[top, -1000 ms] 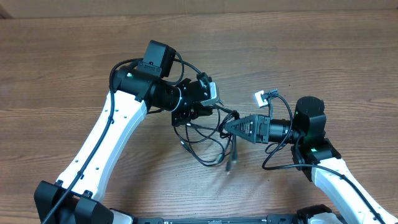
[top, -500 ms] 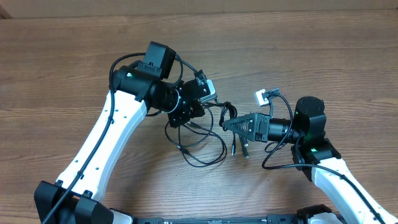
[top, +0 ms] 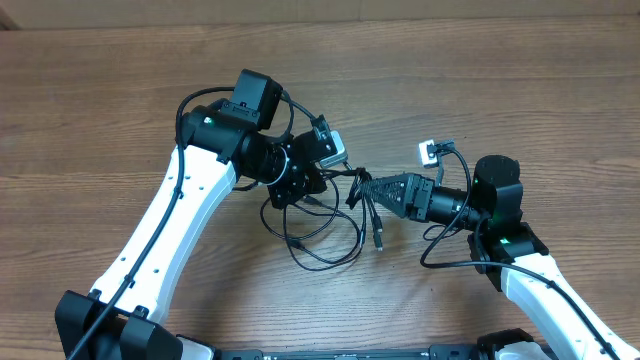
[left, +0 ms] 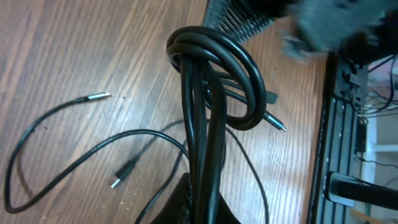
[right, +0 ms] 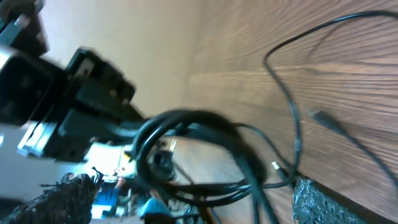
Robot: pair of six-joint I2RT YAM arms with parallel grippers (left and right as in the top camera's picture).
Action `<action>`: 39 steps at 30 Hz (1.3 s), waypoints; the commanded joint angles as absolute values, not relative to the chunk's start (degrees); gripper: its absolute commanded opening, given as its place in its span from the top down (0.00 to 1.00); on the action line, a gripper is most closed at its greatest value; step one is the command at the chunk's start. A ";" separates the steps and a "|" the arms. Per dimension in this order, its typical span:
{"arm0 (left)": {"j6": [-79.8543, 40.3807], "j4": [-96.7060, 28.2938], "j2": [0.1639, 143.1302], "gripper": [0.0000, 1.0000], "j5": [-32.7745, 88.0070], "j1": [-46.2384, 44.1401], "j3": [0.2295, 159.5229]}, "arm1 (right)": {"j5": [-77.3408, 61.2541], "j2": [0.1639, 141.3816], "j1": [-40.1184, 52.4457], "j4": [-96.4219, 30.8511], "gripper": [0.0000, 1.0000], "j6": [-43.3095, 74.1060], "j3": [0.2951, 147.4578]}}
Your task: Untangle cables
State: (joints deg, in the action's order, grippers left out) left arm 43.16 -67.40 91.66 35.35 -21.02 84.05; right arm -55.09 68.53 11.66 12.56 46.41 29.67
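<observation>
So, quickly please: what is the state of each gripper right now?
Left gripper: closed, holding the cables.
Right gripper: open wide next to the cables, gripping nothing.

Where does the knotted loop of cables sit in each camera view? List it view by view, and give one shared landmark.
Overhead: the knotted loop is at the centre of the picture.
Left wrist: upper centre, a thick coil on a bundle rising from the bottom edge.
Right wrist: lower centre, blurred.
Shared landmark: the wooden table, with thin loose cable lying on it.
</observation>
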 commanded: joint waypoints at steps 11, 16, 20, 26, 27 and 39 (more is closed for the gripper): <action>39.75 -68.10 91.83 0.96 29.36 -21.04 84.90 | -53.98 68.27 11.90 11.44 0.03 46.59 30.35; 38.41 -67.00 91.83 0.96 29.65 -21.04 84.90 | -56.51 68.27 11.90 12.32 0.04 46.59 30.35; 38.00 -65.89 91.83 0.96 32.58 -21.04 84.90 | -56.64 68.27 11.94 13.96 0.15 47.88 30.35; 34.04 -63.24 91.85 0.96 35.46 -21.15 84.90 | -56.66 68.27 13.02 16.93 0.22 49.52 30.35; 34.04 -63.09 91.85 0.96 35.66 -21.21 84.90 | -56.64 68.27 13.47 17.45 0.22 49.54 30.35; 33.58 -62.83 91.85 0.96 36.03 -25.41 84.90 | -52.10 68.27 17.30 18.15 0.30 49.50 30.35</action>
State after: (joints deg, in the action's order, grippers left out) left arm 34.44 -63.13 91.66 34.09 -24.01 84.05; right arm -53.78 68.53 16.86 17.96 49.47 29.67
